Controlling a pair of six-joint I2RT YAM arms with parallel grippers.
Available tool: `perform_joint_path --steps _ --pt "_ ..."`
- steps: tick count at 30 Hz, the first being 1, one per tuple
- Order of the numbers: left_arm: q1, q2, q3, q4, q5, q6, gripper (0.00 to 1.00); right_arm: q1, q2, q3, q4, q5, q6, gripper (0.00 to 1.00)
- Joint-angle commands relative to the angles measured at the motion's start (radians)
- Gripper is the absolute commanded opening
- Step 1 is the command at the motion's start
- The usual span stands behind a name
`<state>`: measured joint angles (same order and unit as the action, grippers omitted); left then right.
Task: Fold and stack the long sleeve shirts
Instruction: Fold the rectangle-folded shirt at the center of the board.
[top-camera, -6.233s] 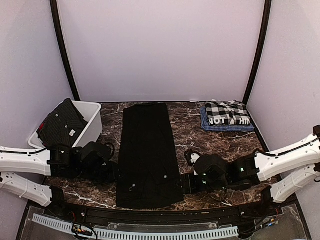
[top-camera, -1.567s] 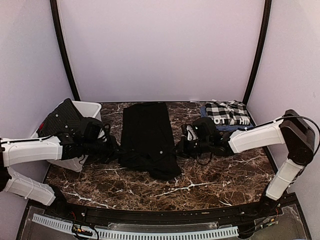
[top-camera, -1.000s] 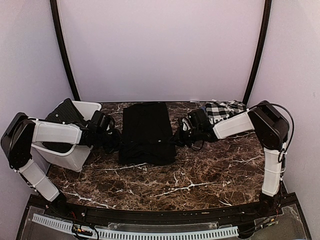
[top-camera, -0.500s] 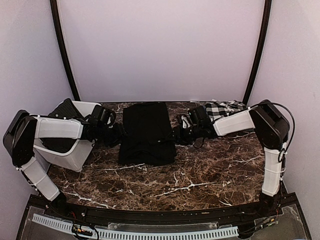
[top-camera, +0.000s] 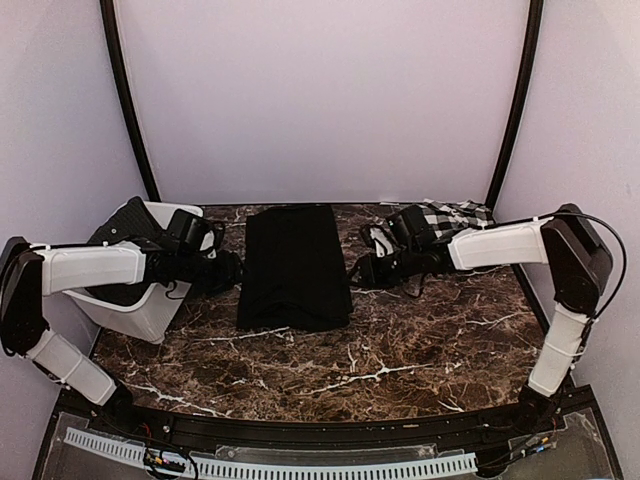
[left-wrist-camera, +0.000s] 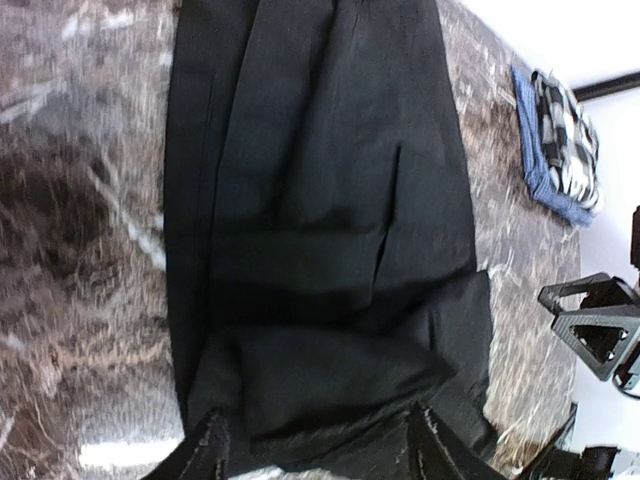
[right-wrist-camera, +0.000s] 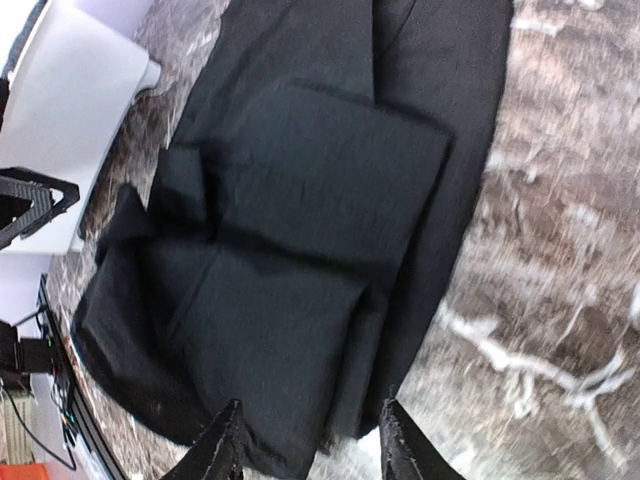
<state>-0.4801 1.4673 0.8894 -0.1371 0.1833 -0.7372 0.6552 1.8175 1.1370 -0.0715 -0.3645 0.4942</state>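
Near part of black shirt (top-camera: 295, 268) now flipped up over middle, lying part-folded mid-worktop (top-camera: 420, 350); L end effector (top-camera: 228, 272) & R end effector (top-camera: 360, 270) let go, jaws apart alongside; folding not done yet, next prob. another fold from near edge.

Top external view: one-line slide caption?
Partly folded black shirt flanked by left pincer and right pincer on the table; checked shirt far right, dark shirt in white bin.

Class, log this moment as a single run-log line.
black shirt: partly folded, centre | left tool: open, beside it | right tool: open, beside it | checked shirt: far right
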Motion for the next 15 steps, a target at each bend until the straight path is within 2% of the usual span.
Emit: perform_joint_path --steps 1,7,15 --pt "-0.015 -0.049 -0.105 -0.035 0.084 0.038 0.57 0.046 -0.05 -0.091 -0.049 0.003 -0.041 0.42" --pt "-0.034 -0.034 -0.187 0.047 0.146 0.004 0.54 0.095 -0.053 -0.15 0.006 -0.026 0.03 0.42" --pt "-0.035 0.038 -0.169 0.103 0.188 -0.016 0.5 0.105 -0.006 -0.2 0.134 -0.058 0.143 0.42"
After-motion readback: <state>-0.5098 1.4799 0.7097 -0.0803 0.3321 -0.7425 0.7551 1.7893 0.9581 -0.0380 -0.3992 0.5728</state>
